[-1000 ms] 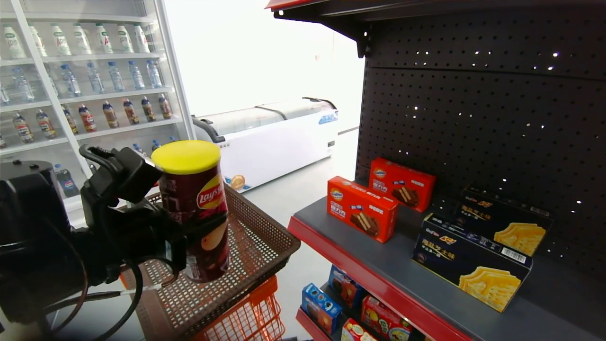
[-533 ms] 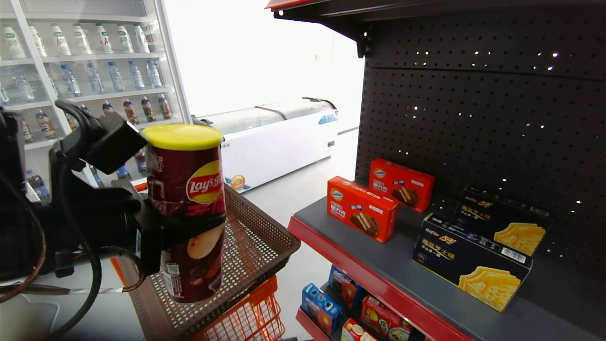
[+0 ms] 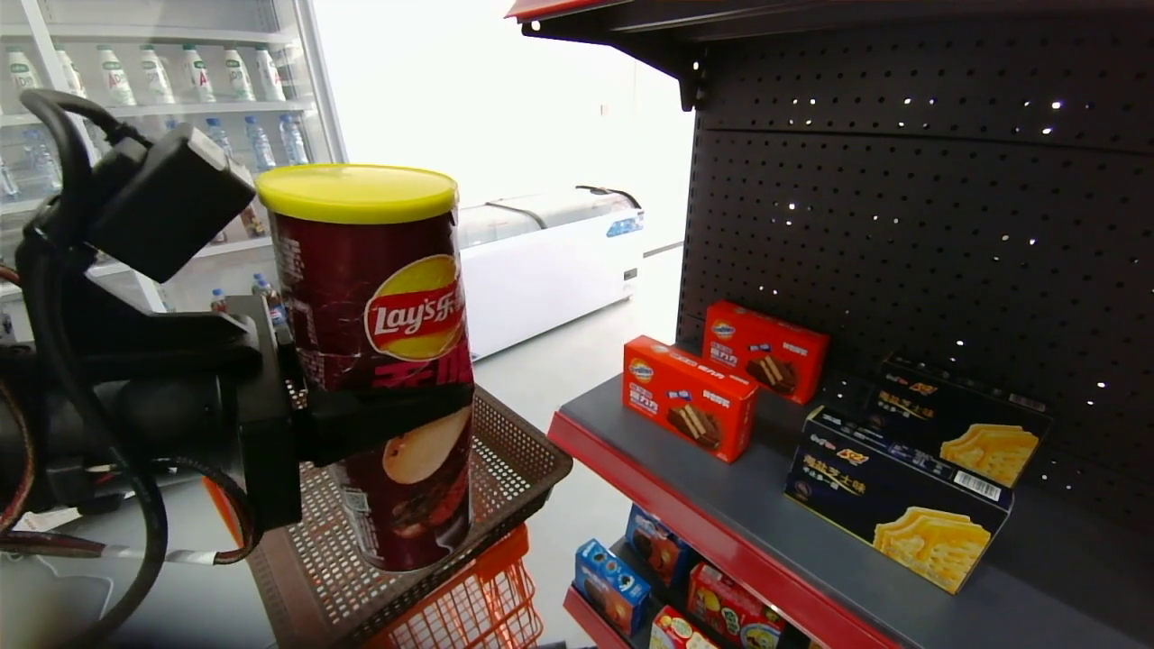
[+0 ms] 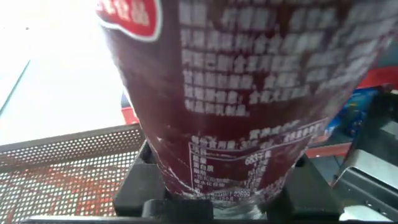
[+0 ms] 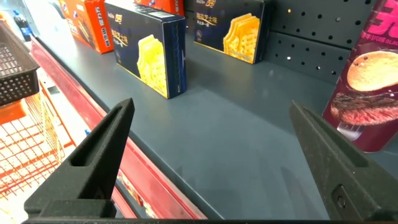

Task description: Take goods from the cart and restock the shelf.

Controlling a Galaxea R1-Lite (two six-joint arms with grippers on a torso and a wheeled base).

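The shelf (image 3: 766, 505) is seen on the right, with red boxes (image 3: 690, 397) and dark blue boxes (image 3: 897, 505) stood on it. The cart basket (image 3: 518, 455) is set beside its end. The chips can (image 3: 379, 342) is held upright above the basket, clamped at its middle by the left gripper (image 3: 370, 424). The right gripper (image 5: 211, 168) is spread wide over the shelf, with nothing held.

Robot's left pincer (image 3: 374, 415) held high, clamped round an upright dark red yellow-lidded crisp tube (image 3: 370, 297), right pincer (image 5: 211, 112) spread wide
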